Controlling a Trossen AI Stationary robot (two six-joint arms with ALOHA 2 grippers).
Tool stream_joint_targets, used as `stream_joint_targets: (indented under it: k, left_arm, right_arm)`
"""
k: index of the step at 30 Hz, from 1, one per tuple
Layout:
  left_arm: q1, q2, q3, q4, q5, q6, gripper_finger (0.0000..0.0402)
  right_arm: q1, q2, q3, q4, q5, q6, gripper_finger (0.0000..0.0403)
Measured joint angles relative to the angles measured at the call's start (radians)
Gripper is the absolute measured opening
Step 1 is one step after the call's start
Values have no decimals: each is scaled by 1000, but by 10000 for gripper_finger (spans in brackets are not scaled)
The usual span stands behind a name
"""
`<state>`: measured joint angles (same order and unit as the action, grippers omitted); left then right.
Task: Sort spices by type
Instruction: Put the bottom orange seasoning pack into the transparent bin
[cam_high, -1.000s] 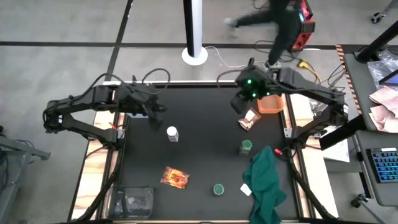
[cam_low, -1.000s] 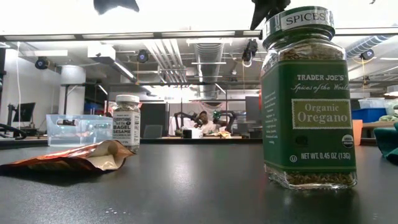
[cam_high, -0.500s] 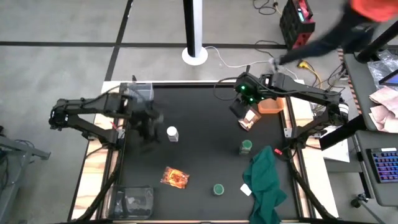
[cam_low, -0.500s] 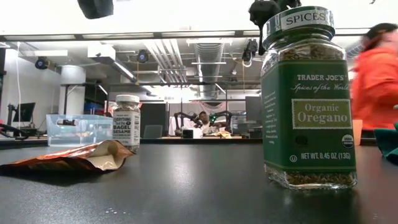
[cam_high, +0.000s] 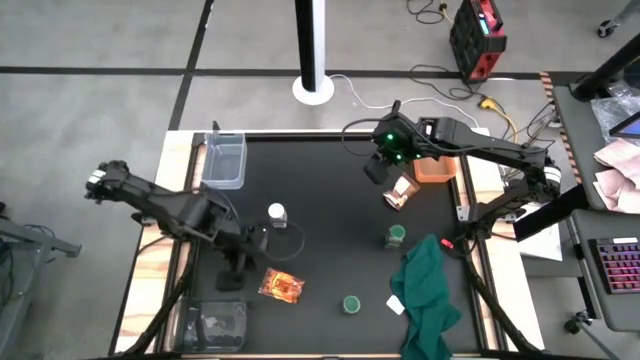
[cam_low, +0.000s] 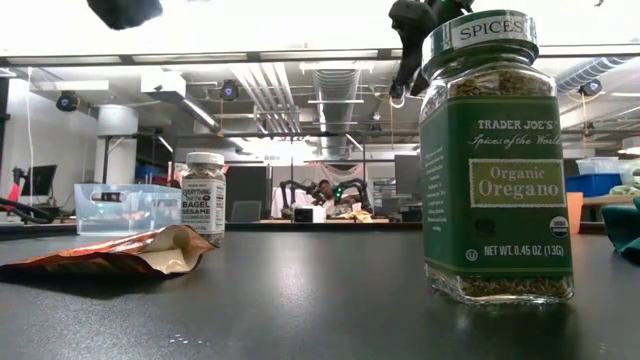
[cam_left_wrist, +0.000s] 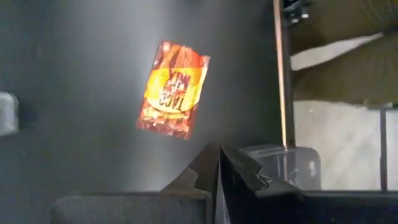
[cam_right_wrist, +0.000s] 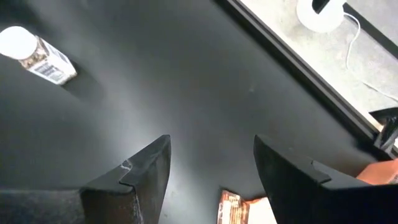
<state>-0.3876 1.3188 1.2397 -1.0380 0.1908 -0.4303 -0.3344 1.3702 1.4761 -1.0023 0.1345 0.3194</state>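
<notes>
The left hand (cam_high: 238, 272), fingers pressed together and empty, should spread before dropping squarely over the foil packet (cam_high: 282, 286) flat on the counter (cam_high: 330, 240).

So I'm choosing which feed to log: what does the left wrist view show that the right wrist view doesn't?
Only the left wrist view shows the orange taco-mix packet lying flat on the black table, a clear bin at the table's edge, and the left gripper with its jaws shut. Only the right wrist view shows the edge of a copper packet, the white pole base on the floor, and the right gripper with its jaws open. Both share the white-capped jar, the black table and floor beyond.
</notes>
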Motion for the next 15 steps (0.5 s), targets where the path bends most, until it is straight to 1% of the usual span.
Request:
stream_joint_targets:
  k: [3,8,12,15]
  left_arm:
    - [-14,-35,-109,82,-4,-112,0]
    - [-38,-63,-249,149,-95,-316,0]
    - [-37,-57,-322,238,-92,-439,0]
    - [-37,-41,-347,304,-92,-545,0]
  right_arm:
    - [0,0,0,-2,0,-5,221]
    - [0,-1,0,-2,1,-9,220]
    - [-1,-1,0,-2,25,-20,225]
    - [-12,-1,0,-1,25,-24,228]
